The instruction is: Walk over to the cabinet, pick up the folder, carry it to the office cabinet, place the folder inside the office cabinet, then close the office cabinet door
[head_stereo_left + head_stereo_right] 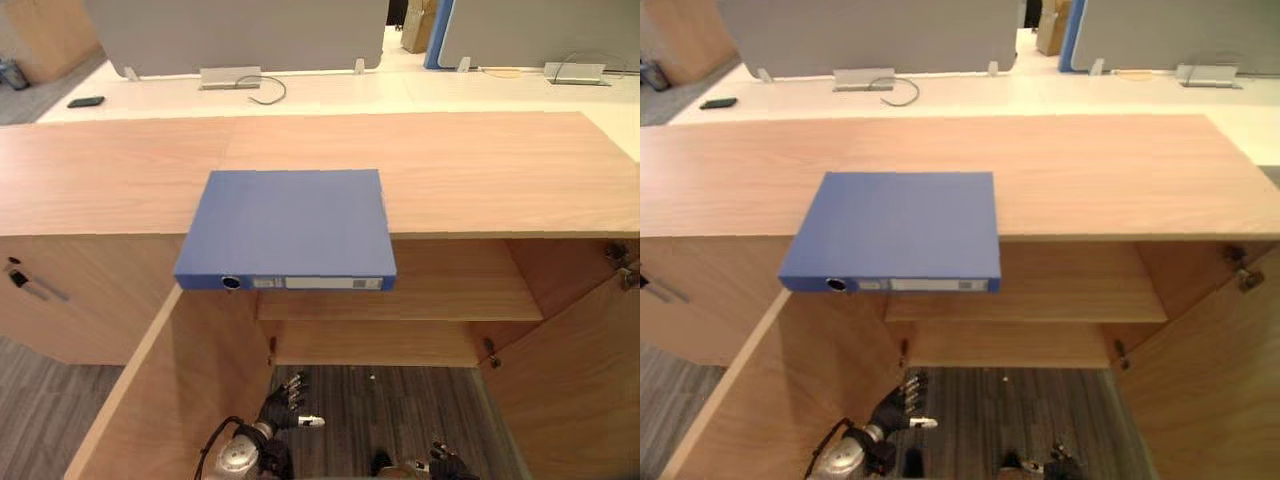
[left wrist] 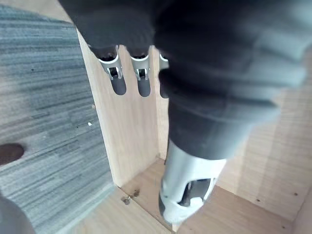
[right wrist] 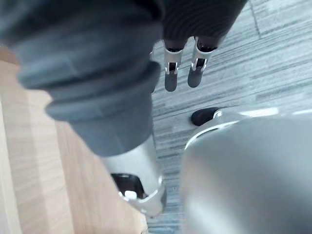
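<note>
A blue folder [image 1: 290, 225] lies flat on the wooden cabinet top [image 1: 480, 170], its labelled spine towards me and hanging slightly past the front edge. Under it the cabinet stands with both doors swung out, a shelf [image 1: 450, 290] showing inside. My left hand [image 1: 285, 405] hangs low in front of the opening, beside the left door [image 1: 170, 400], fingers [image 2: 117, 80] straight and holding nothing. Low at the bottom edge is my right hand [image 1: 445, 466], its fingers [image 3: 178, 73] straight over the grey carpet, also empty. Both hands are well below the folder.
The right door [image 1: 570, 370] stands out at the lower right. Behind the cabinet runs a pale desk with grey partitions [image 1: 240, 35], a black phone [image 1: 86, 101] and a loose cable [image 1: 268, 92]. Grey carpet lies between the doors.
</note>
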Robot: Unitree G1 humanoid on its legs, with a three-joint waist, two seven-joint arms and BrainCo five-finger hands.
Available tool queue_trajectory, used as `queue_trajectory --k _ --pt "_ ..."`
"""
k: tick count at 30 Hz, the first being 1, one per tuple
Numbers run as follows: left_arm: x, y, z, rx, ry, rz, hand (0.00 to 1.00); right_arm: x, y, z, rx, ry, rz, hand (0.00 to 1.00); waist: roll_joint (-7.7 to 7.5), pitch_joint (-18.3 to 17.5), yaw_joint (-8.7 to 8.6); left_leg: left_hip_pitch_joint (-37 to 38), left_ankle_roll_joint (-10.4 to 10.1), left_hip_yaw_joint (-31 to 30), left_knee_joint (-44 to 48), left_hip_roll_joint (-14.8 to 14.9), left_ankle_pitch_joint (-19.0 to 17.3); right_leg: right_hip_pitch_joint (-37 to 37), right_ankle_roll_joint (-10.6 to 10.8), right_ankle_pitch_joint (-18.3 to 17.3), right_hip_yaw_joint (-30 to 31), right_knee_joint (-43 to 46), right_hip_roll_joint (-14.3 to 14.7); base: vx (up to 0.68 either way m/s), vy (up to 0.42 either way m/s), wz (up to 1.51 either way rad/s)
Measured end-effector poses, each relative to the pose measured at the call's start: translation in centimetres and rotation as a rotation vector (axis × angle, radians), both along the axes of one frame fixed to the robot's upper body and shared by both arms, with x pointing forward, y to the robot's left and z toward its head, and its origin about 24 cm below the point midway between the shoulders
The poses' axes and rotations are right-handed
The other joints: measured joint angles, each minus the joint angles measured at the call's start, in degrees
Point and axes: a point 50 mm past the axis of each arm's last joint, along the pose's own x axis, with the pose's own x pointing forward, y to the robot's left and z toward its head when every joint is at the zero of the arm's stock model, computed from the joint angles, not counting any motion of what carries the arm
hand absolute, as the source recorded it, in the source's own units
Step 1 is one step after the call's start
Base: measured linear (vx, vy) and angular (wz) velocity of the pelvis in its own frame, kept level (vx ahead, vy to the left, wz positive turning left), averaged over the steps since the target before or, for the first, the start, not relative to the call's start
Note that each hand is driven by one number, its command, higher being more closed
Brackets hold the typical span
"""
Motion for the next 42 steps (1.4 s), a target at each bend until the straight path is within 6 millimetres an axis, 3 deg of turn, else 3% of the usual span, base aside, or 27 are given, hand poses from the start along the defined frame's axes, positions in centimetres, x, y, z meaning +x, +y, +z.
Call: queue_trajectory --k 4,9,14,18,22,30,35,42 --pt "0.1 -0.5 0.2 -0.029 0.000 -0.043 0.00 -0.5 -0.4 0.0 -0.009 0.013 -0.008 0.00 1.54 -1.35 -0.82 0.20 -0.19 -2.26 0.05 1.35 -0.06 2.53 -0.28 0.43 -2.21 -2.02 1.86 0.20 -0.097 0.17" --pt "1.2 -1.5 2.6 -0.111 -0.094 -0.131 0.00 -0.1 -1.4 0.2 -0.032 0.004 -0.008 0.00 2.37 -1.85 -1.12 2.19 -1.06 -3.52 0.40 2.36 -0.77 5.48 -0.28 0.43 -4.33 -2.15 2.54 0.10 -0.029 0.14" --pt "1.6 -1.8 6.3 -0.094 -0.250 -0.348 0.00 0.0 -2.3 0.4 -0.044 0.003 -0.036 0.00 2.84 -1.66 -1.27 2.09 -0.72 -3.80 1.49 1.56 -2.09 6.13 -0.30 0.38 -4.43 -3.12 1.55 -0.04 0.037 0.02" --pt "0.9 -2.6 7.6 -0.090 -0.287 -0.552 0.00 -0.1 -3.0 0.5 -0.054 0.007 -0.026 0.00 4.06 -1.48 -2.21 2.14 -0.24 -4.46 1.56 0.34 -1.80 6.28 -0.35 0.30 -4.58 -3.29 0.49 -0.12 0.049 0.04" --pt "0.7 -3.3 8.9 -0.122 -0.337 -0.623 0.00 -0.8 -3.0 0.4 -0.059 0.037 0.001 0.00 3.97 -1.53 -3.04 3.03 -0.49 -5.77 0.04 0.14 -0.59 7.59 -0.32 0.08 -6.05 -4.47 0.29 -0.08 0.034 0.15" --pt "0.6 -4.5 9.2 -0.154 -0.355 -0.673 0.00 -1.0 -3.2 0.3 -0.067 0.054 0.011 0.00 3.93 -1.49 -3.56 2.92 -0.33 -6.44 0.06 0.30 -0.34 8.47 -0.49 0.87 -7.02 -5.36 0.81 0.02 -0.004 0.05" --pt "1.5 -5.2 10.5 -0.219 -0.384 -0.680 0.00 -0.7 -3.2 0.3 -0.067 0.054 0.007 0.00 4.05 -0.91 -3.84 3.76 -0.46 -6.58 0.07 0.33 -0.66 9.88 -0.37 0.99 -7.43 -6.25 0.98 0.03 -0.006 0.03" --pt "2.4 -6.8 16.4 -0.380 -0.599 -0.687 0.00 -0.9 -3.5 0.4 -0.078 0.059 0.003 0.00 4.32 -0.38 -3.89 3.92 -0.43 -6.39 0.05 0.36 -0.79 9.91 -0.37 0.98 -7.27 -6.19 0.91 0.00 0.001 -0.01"
